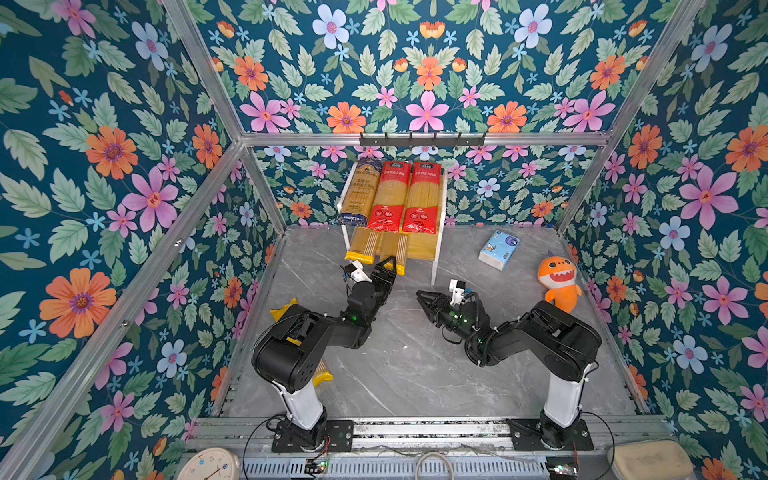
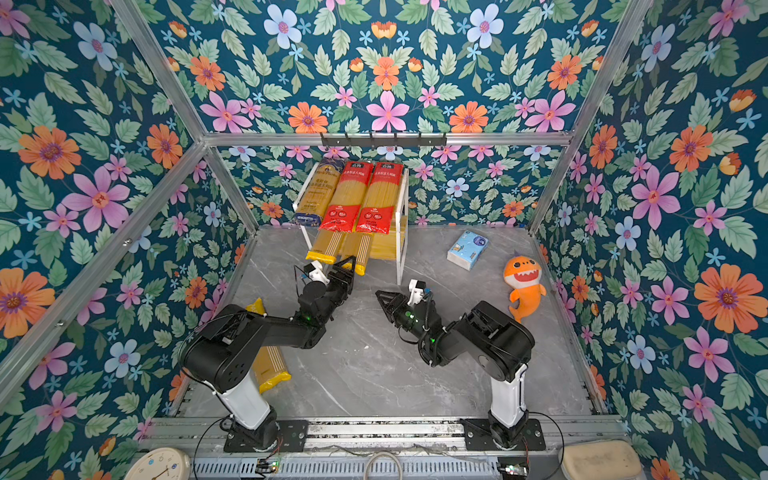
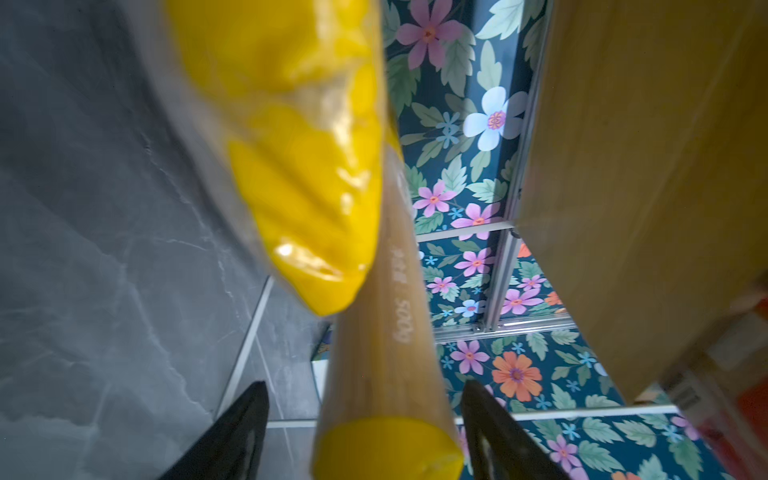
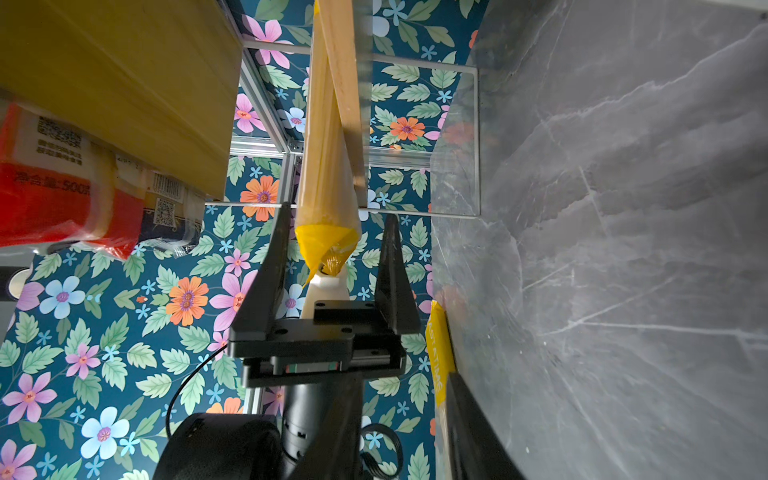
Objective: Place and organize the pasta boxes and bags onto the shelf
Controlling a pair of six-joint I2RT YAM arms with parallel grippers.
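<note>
**Five Spaghetti Packs on the Shelf, 1 on the Table**

Flowered wallpaper (image 1: 104, 166) closed in a grey marble table (image 1: 415, 374). At the far left, a loose yellow pack (image 2: 272, 368) lay flat on the table, partly hidden under the left arm.

The left gripper (image 1: 388, 264) reached to the front of the shelf (image 1: 424, 247), which stood against the back wall. Its jaws were spread, 1 on each side of the near end of the second lower pack (image 1: 395, 251). Both wrist views showed a gap on either side, so nothing was pinched.

The first lower pack (image 1: 360, 245), also yellow, lay just beside it to the left on the lower board. Both stuck out over the front edge.

On the upper board, side by side, lay a navy pack (image 1: 359, 191), a red pack (image 1: 388, 195) and a second red pack (image 1: 422, 195).

The right gripper (image 1: 419, 294) hovered over bare table, pointing toward the left gripper. Its jaws were partly spread.

Farther right lay a tissue pack (image 1: 498, 249) and an orange toy shark (image 1: 559, 282).
</note>
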